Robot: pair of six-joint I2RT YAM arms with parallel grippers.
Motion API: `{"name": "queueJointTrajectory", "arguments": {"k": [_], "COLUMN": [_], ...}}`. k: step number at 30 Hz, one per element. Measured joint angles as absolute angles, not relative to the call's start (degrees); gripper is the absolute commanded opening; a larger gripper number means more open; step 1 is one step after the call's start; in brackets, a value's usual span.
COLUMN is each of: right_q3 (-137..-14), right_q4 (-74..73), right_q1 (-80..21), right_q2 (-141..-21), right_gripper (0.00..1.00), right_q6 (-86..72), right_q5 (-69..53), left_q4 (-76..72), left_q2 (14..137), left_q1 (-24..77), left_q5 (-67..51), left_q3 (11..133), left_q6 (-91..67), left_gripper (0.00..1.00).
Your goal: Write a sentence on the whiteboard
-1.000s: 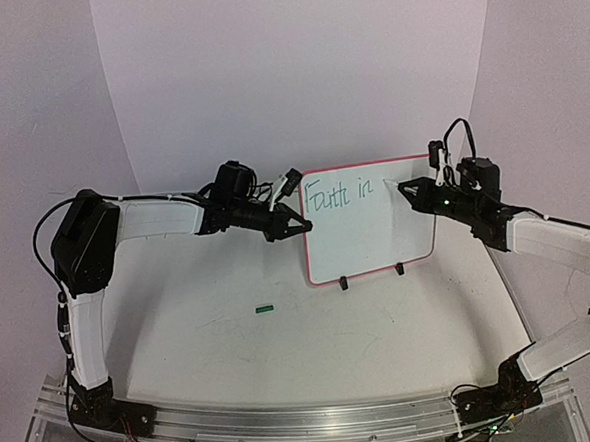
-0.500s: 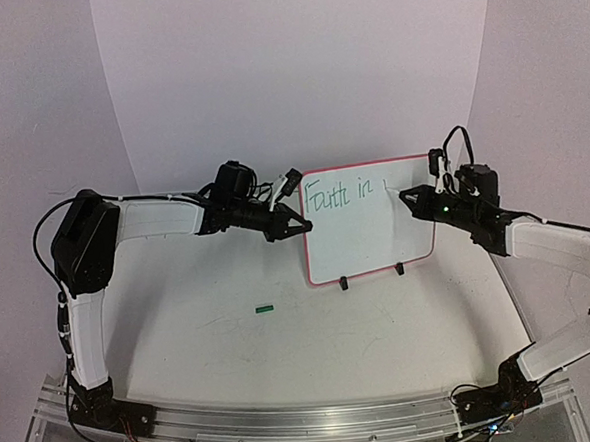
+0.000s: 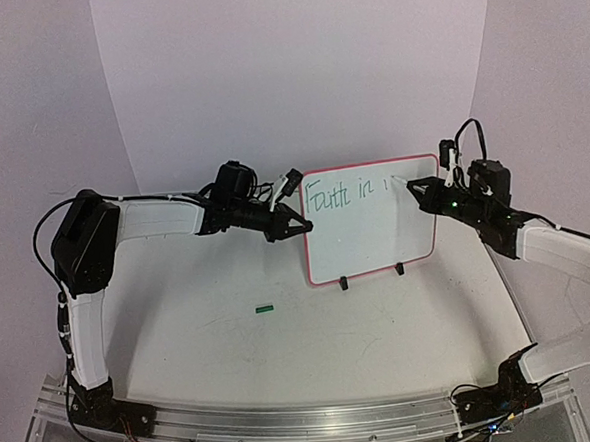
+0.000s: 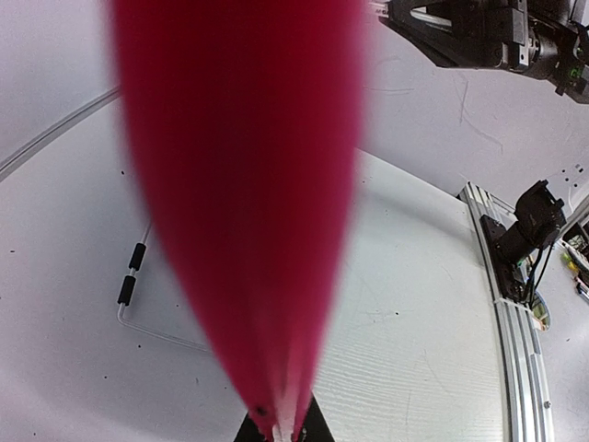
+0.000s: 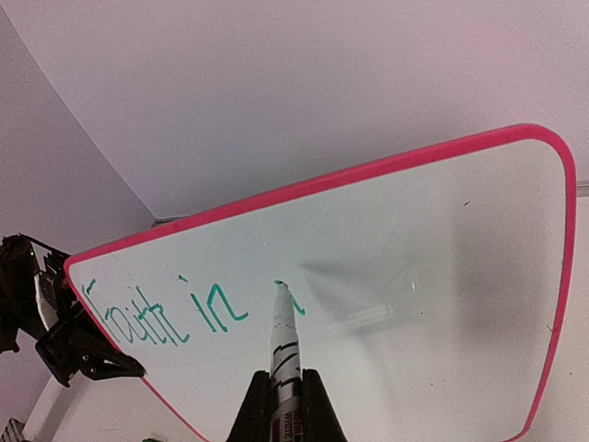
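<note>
Before me, a small whiteboard with a red-pink rim stands upright on two black feet. Green handwritten lettering along its top reads "Faith in", with one small stroke further right.

We stretch our left arm rightward, the left gripper clamped tight. Our right arm reaches leftward, the right gripper likewise closed.

The green sentence on the whiteboard reads "Faith in"; the marker print is illegible.
</note>
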State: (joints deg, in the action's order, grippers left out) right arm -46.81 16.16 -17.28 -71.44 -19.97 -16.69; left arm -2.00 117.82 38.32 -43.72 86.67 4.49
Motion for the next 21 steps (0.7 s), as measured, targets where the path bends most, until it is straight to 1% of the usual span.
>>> {"name": "queueJointTrajectory", "arguments": {"k": [21], "right_q3": [-47.2], "right_q4": [17.6], "right_q1": [-17.3], "right_q2": [-75.3], "right_gripper": [0.0], "right_q6": [-19.3], "right_q5": [-14.8], "left_q4": [-2.0], "left_q2": [117.8], "left_q1": [38.3], "left_q5": [-43.7], "left_q3": [86.7], "left_q6": [4.5], "left_gripper": [0.0]}}
